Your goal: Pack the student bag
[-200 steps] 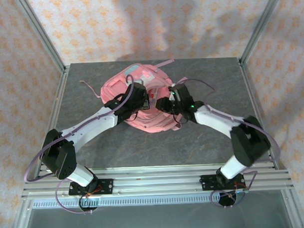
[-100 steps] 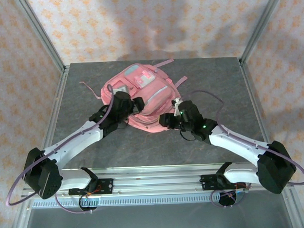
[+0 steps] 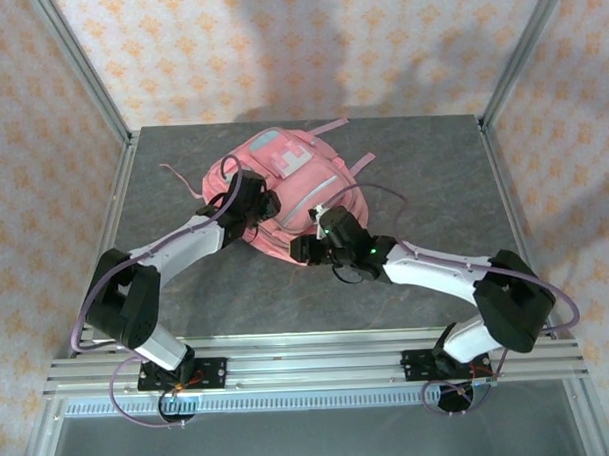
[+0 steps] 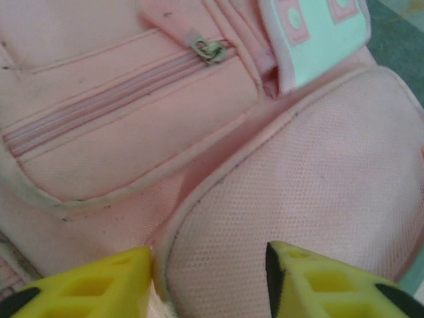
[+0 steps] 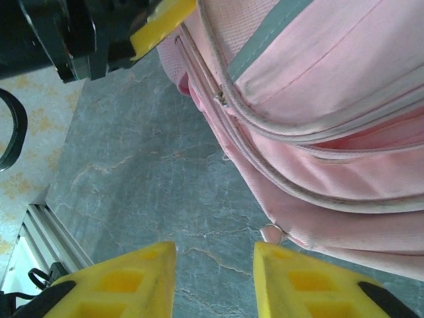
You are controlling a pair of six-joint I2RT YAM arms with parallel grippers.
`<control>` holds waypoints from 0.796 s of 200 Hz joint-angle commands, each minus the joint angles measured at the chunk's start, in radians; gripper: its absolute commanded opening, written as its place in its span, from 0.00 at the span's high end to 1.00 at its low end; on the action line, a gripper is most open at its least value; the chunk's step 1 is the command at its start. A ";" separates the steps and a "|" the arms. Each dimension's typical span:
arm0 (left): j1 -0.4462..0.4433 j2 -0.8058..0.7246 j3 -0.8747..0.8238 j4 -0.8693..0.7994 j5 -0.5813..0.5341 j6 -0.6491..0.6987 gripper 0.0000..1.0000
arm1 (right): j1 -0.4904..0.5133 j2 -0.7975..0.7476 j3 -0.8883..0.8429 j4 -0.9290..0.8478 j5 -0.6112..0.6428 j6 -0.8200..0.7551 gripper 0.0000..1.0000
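Observation:
The student bag lies flat at the back middle of the table, pink, with its light blue and white patch facing up. My left gripper rests on the bag's left side. In the left wrist view its yellow fingers stand apart over a mesh side pocket, the left one against the pocket's piping; a front zip is shut. My right gripper sits at the bag's near edge, well above the table. It is open with bare table between the fingers, and a small metal ring lies by the right fingertip.
Grey stone-look table has free room right of and in front of the bag. Pink straps trail behind the bag, and one loose strap lies to its left. Metal frame posts stand at the back corners.
The bag has gone from bunched up to lying flat. My left gripper opened and shifted toward the bag's left side. My right gripper moved to the bag's near edge.

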 commanded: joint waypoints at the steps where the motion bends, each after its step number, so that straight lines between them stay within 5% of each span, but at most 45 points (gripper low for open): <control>1: 0.009 0.024 0.035 0.024 0.008 0.028 0.67 | 0.005 0.027 0.025 0.044 0.032 0.022 0.65; 31: 0.012 0.056 0.037 0.024 0.031 0.028 0.99 | 0.004 0.056 0.028 0.065 0.018 0.034 0.65; 97: 0.007 0.039 0.006 0.079 0.120 -0.029 1.00 | 0.014 0.177 0.149 0.010 0.166 0.071 0.59; 159: -0.050 0.021 0.007 0.109 0.169 -0.075 1.00 | 0.017 0.336 0.317 -0.125 0.497 0.187 0.55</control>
